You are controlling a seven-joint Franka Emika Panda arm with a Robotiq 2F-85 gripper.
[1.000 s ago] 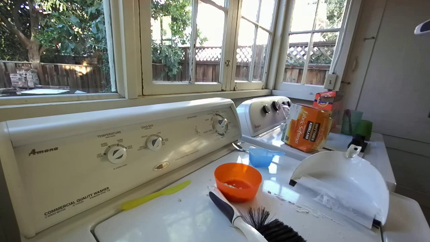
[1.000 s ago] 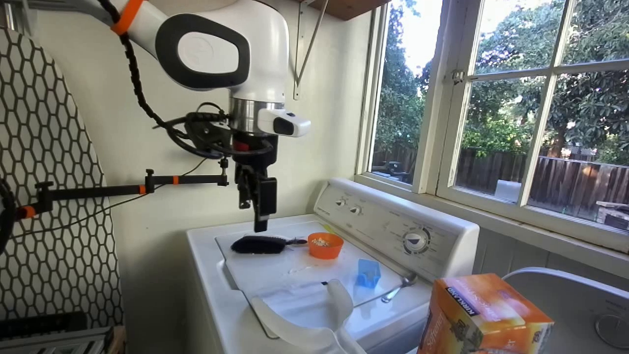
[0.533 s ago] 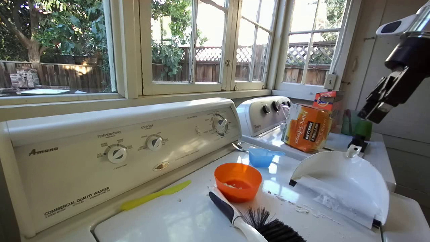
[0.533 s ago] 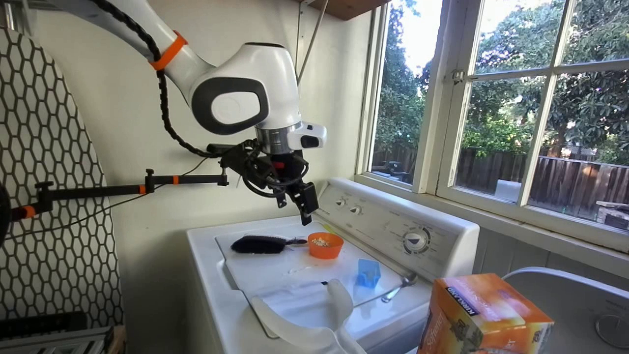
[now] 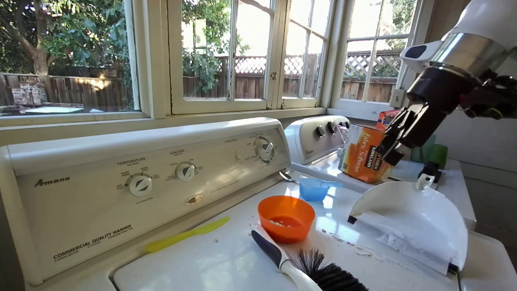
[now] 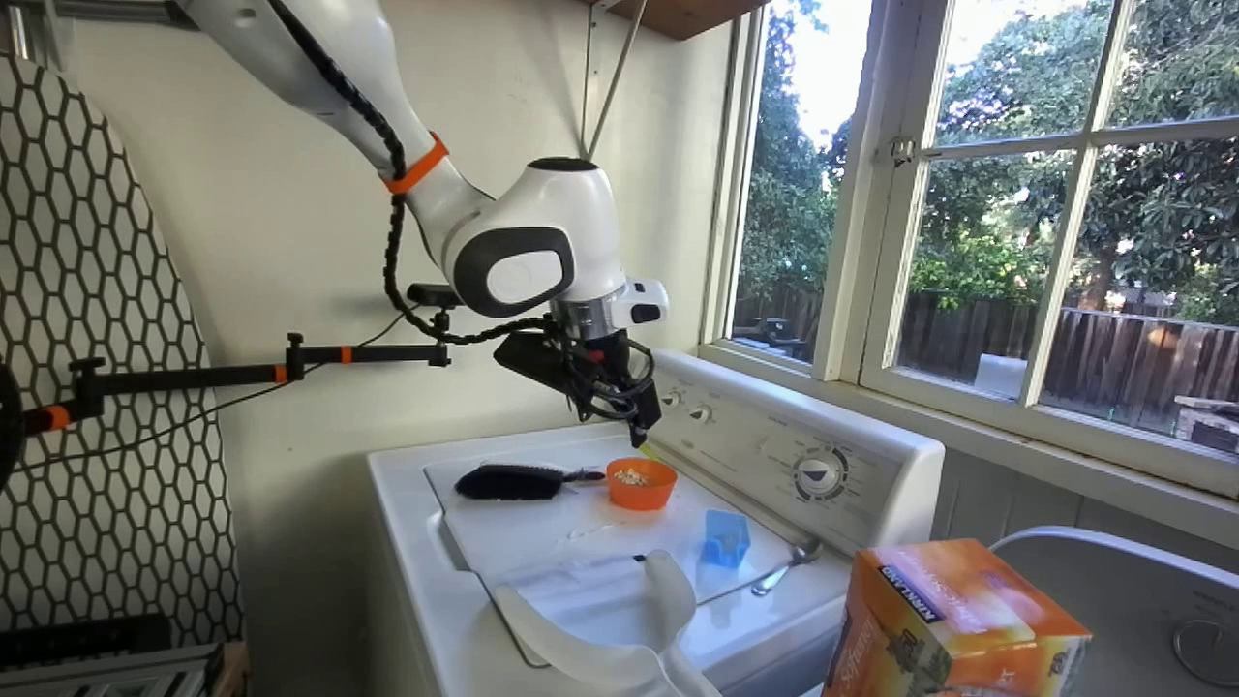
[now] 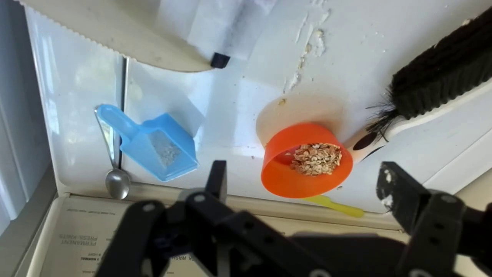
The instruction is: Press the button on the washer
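The white Amana washer (image 5: 64, 210) has a raised control panel, also visible in an exterior view (image 6: 745, 431). The panel carries a temperature knob (image 5: 141, 185), a load size knob (image 5: 186, 171), a small switch-like part (image 5: 238, 157) and a large dial (image 5: 265, 148), also seen at the panel's near end (image 6: 819, 472). I cannot make out a separate push button. My gripper (image 7: 303, 182) is open with nothing between its fingers. In both exterior views the gripper (image 5: 388, 152) (image 6: 639, 434) hangs tilted above the washer lid, apart from the panel. In the wrist view its body hides much of the panel.
On the lid lie an orange bowl of oats (image 7: 282, 179), a blue scoop (image 7: 165, 148), a brush (image 7: 434, 77), a white dustpan (image 5: 420, 218) and a yellow knife (image 5: 188, 234). A spoon (image 6: 803, 550) lies near the panel. A fabric softener box (image 6: 968, 600) stands on the neighbouring machine.
The arm has moved down and toward the control panel, coming into an exterior view from its right edge. The gripper has tilted. The objects on the lid have not moved.
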